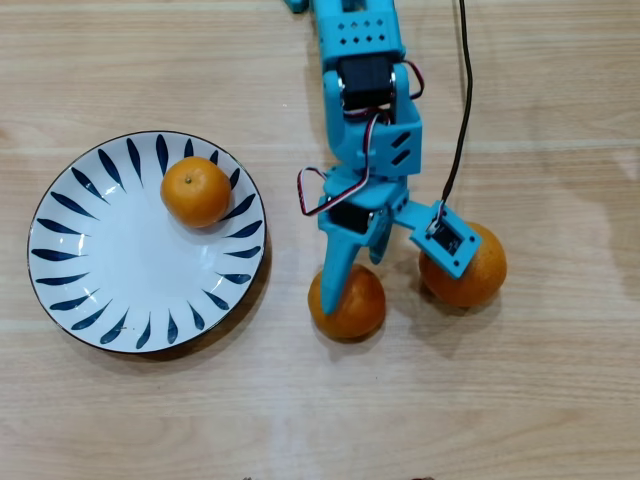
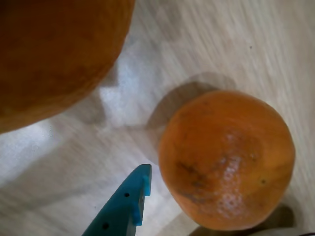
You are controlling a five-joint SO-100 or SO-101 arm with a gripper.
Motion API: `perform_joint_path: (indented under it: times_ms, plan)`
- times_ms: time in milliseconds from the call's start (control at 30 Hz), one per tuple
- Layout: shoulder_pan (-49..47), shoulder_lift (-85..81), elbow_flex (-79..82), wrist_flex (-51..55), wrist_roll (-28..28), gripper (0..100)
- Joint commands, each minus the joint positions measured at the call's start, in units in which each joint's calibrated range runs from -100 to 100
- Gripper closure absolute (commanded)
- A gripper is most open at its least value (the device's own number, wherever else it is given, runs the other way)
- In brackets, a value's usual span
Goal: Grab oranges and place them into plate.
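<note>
Three oranges on a wooden table (image 1: 540, 400): one (image 1: 196, 191) already resting on the plate (image 1: 90, 250) near its upper rim, two left beside the blue gripper (image 1: 370, 262); jaws spread wide and empty, one finger (image 1: 340, 268) lying over the middle orange (image 1: 347, 300), the other prong just behind it. Seen close in the wrist view, middle orange (image 2: 226, 160) round, firm, dimpled; probably light but prone to rolling, so best squeezed across its widest girth, fingers on opposite sides.
</note>
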Motion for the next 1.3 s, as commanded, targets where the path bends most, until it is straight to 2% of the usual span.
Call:
perform_joint_path:
  times_ms: [0, 367, 600, 767, 1067, 1267]
  plan:
    - [0.8, 1.8, -5.0, -0.5, -1.5, 61]
    - [1.5, 7.6, -5.3, -1.2, -3.0, 63]
    - [1.7, 7.5, -5.2, -0.6, -3.0, 86]
    - [1.8, 5.5, -3.7, 0.6, -3.0, 82]
    - [1.2, -15.0, 9.8, 16.4, -3.1, 79]
    - [-0.3, -27.5, 19.6, 16.5, -3.1, 79]
